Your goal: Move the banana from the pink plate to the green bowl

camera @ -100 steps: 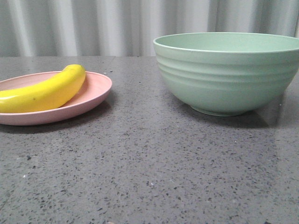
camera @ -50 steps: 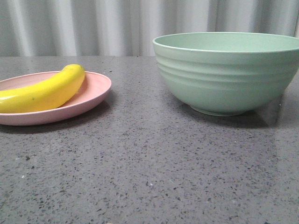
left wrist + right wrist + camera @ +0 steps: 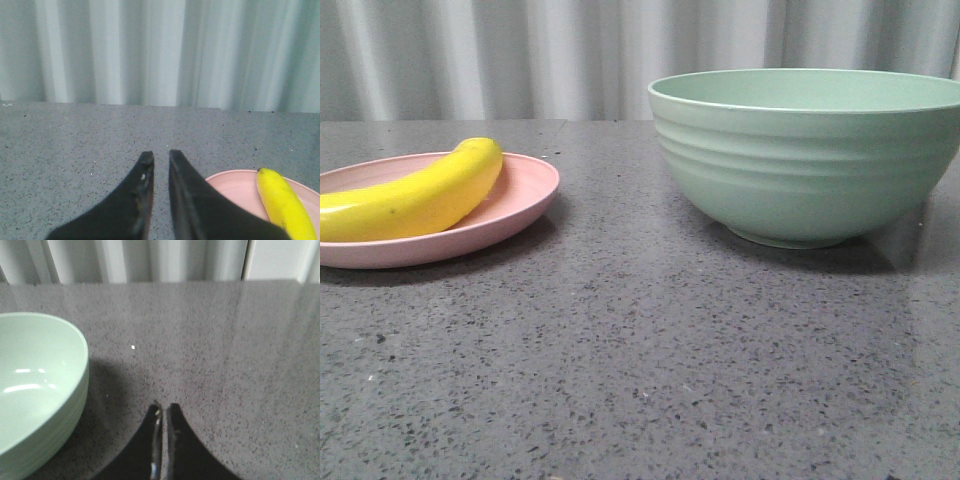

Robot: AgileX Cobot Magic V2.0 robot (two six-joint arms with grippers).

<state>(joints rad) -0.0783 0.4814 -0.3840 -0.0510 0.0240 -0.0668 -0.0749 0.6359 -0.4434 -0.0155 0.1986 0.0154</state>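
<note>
While nothing holds it, the fruit lies on its dish; details follow.

Banana: the banana (image 3: 418,196) lies along the pink plate (image 3: 525,195), one rounded end raised near the plate's far rim, its other end running out of the front view at the left edge. In the left wrist view it (image 3: 284,205) shows again on the plate (image 3: 235,187).

Pink plate: flat on the grey speckled table (image 3: 640,350), on the left side, well apart from the bowl.

Green bowl: the green bowl (image 3: 810,155) stands upright on the right side of the table; what shows of its inside holds nothing (image 3: 35,375).

Left gripper: the left gripper (image 3: 160,160) has its dark fingers nearly together with a narrow slit between them, holding nothing, just beside the plate's rim.

Right gripper: the right gripper (image 3: 163,410) has fingers almost touching, grasping nothing, over bare table beside the bowl.

Backdrop: a pale pleated curtain (image 3: 520,55) hangs behind the table.
</note>
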